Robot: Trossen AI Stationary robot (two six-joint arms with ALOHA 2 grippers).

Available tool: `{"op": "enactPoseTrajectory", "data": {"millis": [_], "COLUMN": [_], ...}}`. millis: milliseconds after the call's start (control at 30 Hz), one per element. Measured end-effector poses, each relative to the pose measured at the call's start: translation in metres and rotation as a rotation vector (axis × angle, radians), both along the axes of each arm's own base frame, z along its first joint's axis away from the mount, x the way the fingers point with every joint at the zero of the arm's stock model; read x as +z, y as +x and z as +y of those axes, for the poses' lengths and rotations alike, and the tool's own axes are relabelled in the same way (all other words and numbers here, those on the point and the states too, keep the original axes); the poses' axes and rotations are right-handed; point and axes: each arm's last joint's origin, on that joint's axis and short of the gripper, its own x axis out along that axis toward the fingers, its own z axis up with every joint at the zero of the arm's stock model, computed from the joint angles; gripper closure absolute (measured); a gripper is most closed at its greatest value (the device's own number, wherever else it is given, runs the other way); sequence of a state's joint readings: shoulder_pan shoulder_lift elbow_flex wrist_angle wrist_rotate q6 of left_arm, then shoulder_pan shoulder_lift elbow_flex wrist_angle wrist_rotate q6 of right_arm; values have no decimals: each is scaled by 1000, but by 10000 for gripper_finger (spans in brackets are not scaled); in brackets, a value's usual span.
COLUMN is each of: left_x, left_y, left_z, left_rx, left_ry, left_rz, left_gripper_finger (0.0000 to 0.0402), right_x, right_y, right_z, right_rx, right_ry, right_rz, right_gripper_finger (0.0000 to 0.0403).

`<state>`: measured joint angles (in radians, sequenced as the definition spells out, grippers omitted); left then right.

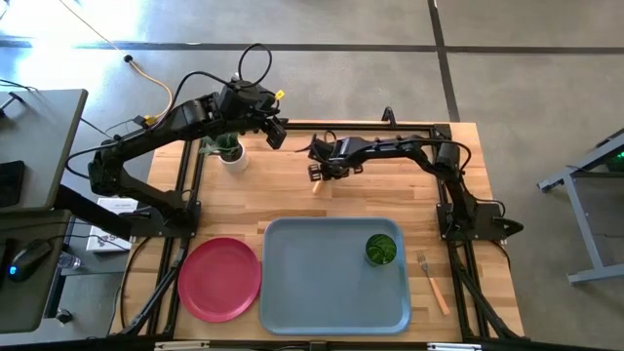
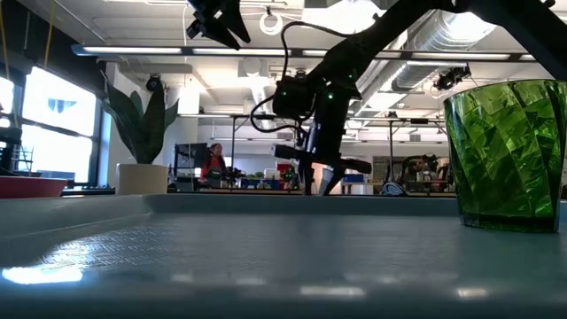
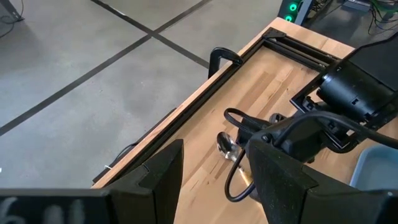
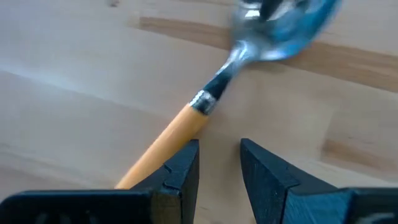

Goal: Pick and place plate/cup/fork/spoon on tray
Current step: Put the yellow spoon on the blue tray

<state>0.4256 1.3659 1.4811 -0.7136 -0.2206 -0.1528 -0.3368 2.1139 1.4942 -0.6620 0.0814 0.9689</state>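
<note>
Poised low over the spoon [image 4: 217, 93] at the far middle of the table [image 1: 390, 195]: right gripper [image 1: 320, 168], fingers [image 4: 180, 168] a narrow gap apart and clamped on nothing; orange handle running just beside one fingertip rather than between the two, silver bowl lying ahead of the tips, long axis slanting across the line of the fingers, so a small sideways shift or turn probably needed before any closing. Raised above the table's far left, near a white pot with a plant [image 1: 230, 151]: left gripper [image 1: 275, 132], fingers spread and empty, looking down on the other arm and the spoon's bowl from farther off; clearly the less handy of the two for this pick. Already standing in the tray [image 1: 292, 283], at its right end: green cup [image 1: 381, 249]; resting on the table just left of the tray: red plate [image 1: 219, 279]; lying on the table just right of the tray, tines toward the far side: fork [image 1: 432, 283]. Counted: one spoon; one fork; one cup; one plate; one tray; two arms.
</note>
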Motion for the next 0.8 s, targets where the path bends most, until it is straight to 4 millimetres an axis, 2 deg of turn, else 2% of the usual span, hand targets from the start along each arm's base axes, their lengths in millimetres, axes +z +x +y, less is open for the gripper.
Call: {"op": "enactPoseTrajectory", "data": {"millis": [400, 633, 800], "left_x": [-1, -4, -4], "left_y": [-1, -3, -3], "left_z": [0, -1, -1], "left_rx": [0, 14, 18], "left_ry": [-6, -37, -41], "left_rz": [12, 35, 32], "left_gripper_finger": [229, 229, 229], "right_x": [4, 38, 68], "right_y": [-2, -3, -2], "right_z": [2, 1, -7], "right_rx": [15, 54, 65], "right_ry": [34, -19, -112], "right_rz": [8, -28, -43], "right_gripper_finger": [295, 295, 295]}}
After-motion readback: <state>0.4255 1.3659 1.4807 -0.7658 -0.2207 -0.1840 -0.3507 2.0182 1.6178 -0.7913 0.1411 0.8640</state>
